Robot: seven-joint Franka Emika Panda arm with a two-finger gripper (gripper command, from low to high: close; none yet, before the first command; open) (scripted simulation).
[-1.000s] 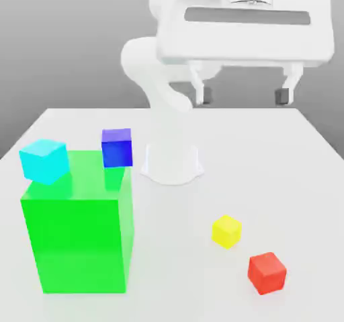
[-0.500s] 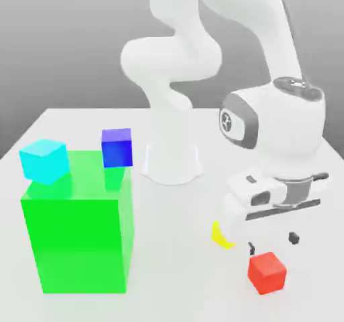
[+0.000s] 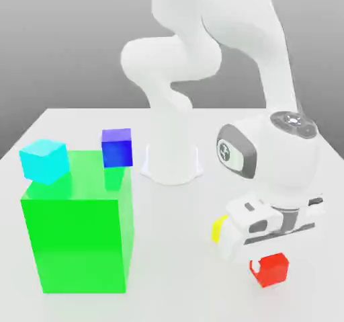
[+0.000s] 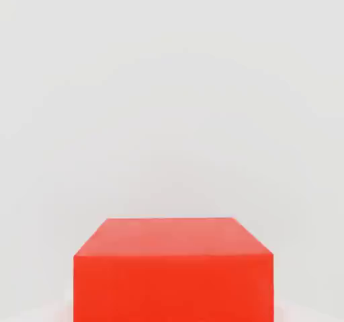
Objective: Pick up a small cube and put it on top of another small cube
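Observation:
The small red cube rests on the white table at the front of the exterior view's right. My gripper has come straight down over it and is shut on it, one white finger pressed against the side facing the exterior view's left. The hand view looks onto the red cube from very close. The small yellow cube sits just behind and to the left of my hand, which covers most of it.
A big green block stands at the exterior view's left, with a cyan cube and a blue cube on top. The arm's white base stands at the back middle.
The arm swung down from high at the back to the red cube. The fingers went from wide open to closed on the cube. The yellow cube is now mostly covered.

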